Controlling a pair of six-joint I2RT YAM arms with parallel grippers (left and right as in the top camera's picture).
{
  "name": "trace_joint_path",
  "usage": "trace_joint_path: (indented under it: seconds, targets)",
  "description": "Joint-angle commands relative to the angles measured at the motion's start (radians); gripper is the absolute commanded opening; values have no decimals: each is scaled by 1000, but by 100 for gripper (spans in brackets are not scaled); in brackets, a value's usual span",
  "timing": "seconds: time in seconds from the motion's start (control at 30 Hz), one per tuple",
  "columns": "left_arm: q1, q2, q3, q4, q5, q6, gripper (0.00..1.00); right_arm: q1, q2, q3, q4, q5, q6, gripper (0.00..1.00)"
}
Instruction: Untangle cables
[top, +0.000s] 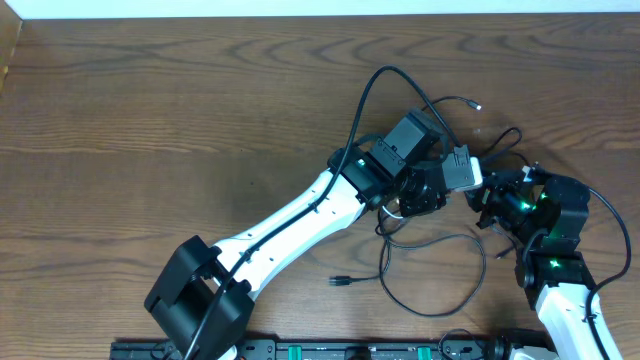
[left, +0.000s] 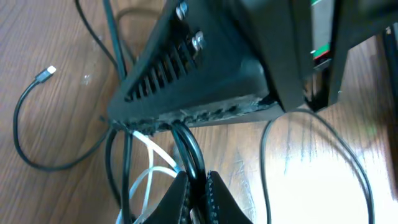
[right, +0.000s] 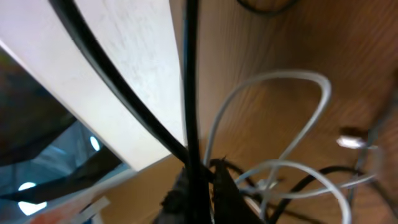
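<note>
The cables lie bunched on the wooden table between my two grippers. In the left wrist view my left gripper (left: 198, 194) is shut on a black cable loop (left: 189, 146), with a white cable (left: 148, 182) curling just left of it. My right gripper (right: 200, 186) is shut on a black cable (right: 190, 81) that runs straight up from its jaws, and a white cable (right: 283, 84) loops to its right. From overhead the left gripper (top: 420, 192) and right gripper (top: 486, 196) are close together over the tangle. A black cable (top: 372, 95) arcs away behind them.
A loose black loop (top: 440, 290) ends in a plug (top: 340, 281) on the near side. Another thin cable ends in a silver plug (top: 476, 104) at the back, the same plug (left: 46, 73) showing in the left wrist view. The left arm (top: 300, 215) crosses diagonally.
</note>
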Motion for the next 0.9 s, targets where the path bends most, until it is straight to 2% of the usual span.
trace_joint_path:
  seconds: [0.0,0.13,0.3,0.47,0.57,0.87]
  targets:
    - [-3,3,-2,3,69,32,7,3,-4,8,5,-28,-26,1]
    - [-2,3,-2,10,51,32,7,3,-4,8,4,-39,-38,1]
    - [-2,3,-2,26,-87,-12,8,3,-5,8,-60,-54,-104,1]
    - [-2,3,-2,106,-325,-187,8,3,-5,8,-118,-75,-163,1]
    - [-1,3,-2,142,-418,-264,7,3,-5,8,-118,-84,-170,1]
    - [-2,3,-2,85,-437,-277,8,-4,-5,8,-111,-76,-177,1]
